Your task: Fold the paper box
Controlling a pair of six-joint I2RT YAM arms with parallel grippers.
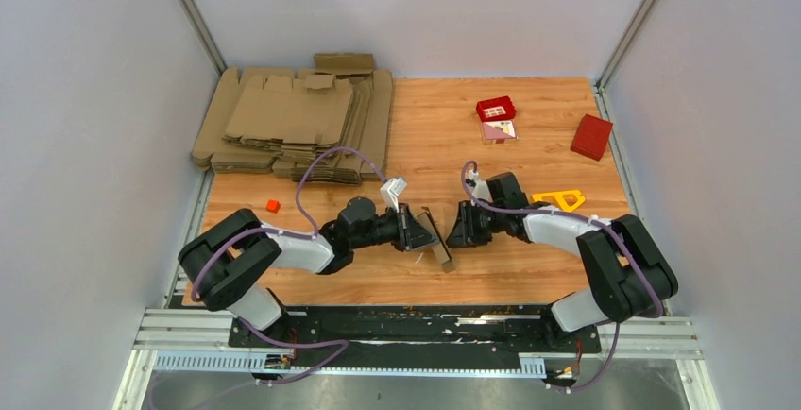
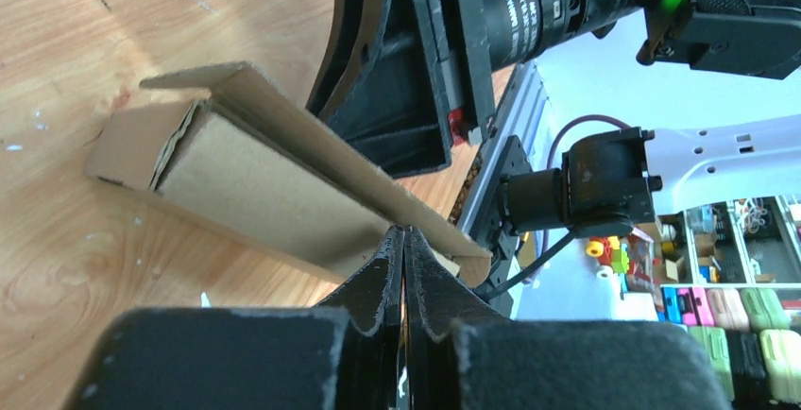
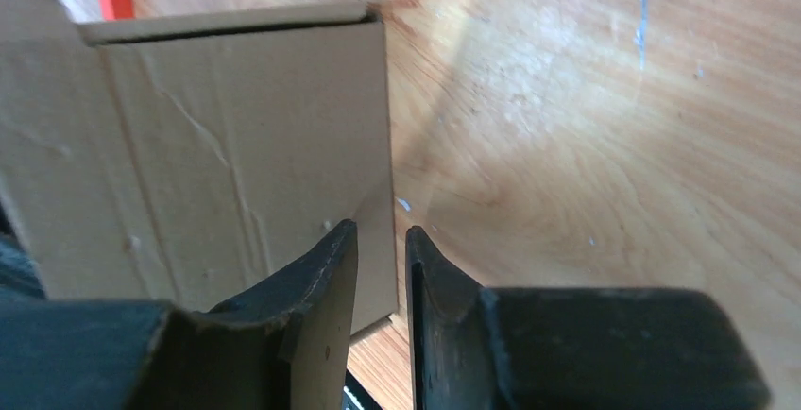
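The paper box (image 1: pixel 436 240) is a small brown cardboard piece, partly folded, standing on edge on the wooden table between both arms. My left gripper (image 1: pixel 423 230) comes at it from the left. In the left wrist view that gripper (image 2: pixel 404 231) is shut on a thin flap of the box (image 2: pixel 246 179). My right gripper (image 1: pixel 455 229) faces the box from the right. In the right wrist view its jaws (image 3: pixel 381 229) stand a little apart, and the right edge of the box panel (image 3: pixel 236 145) shows in the gap, with no squeeze on it.
A pile of flat cardboard blanks (image 1: pixel 293 122) fills the back left. At the back right stand a red box (image 1: pixel 591 136) and a small red tray (image 1: pixel 496 110). A yellow triangle (image 1: pixel 559 199) lies by the right arm. A small orange block (image 1: pixel 272 206) lies left.
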